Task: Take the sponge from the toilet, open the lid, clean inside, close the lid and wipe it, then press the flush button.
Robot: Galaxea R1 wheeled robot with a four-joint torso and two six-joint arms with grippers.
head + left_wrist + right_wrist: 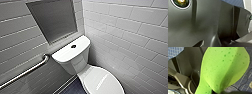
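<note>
Sponge [223, 68], bright green and porous, is shown large in the right wrist view, raised above the blue tiled floor [175, 52]. Its narrow part is squeezed where it meets the right gripper [216, 92], so it is judged that this gripper is clenched on the sponge. The sponge is probably gripped by its narrow part so that the wide soft face is left free for wiping. The state of the left gripper cannot be told.

In the head view the lid [103, 80] is seen at the lower right of the frame, lying down flat over the bowl. Nothing is resting on it. The flush button [73, 46] is seen near the centre of the frame, set in the middle of the white tank top [62, 55], and it is not touched by anything. A metal grab bar [27, 71] runs along the tiled wall [130, 30] at the lower left, and a grey recessed panel [53, 18] is placed at the upper left.

Whether the bowl has been cleaned cannot be judged with the lid shut.
</note>
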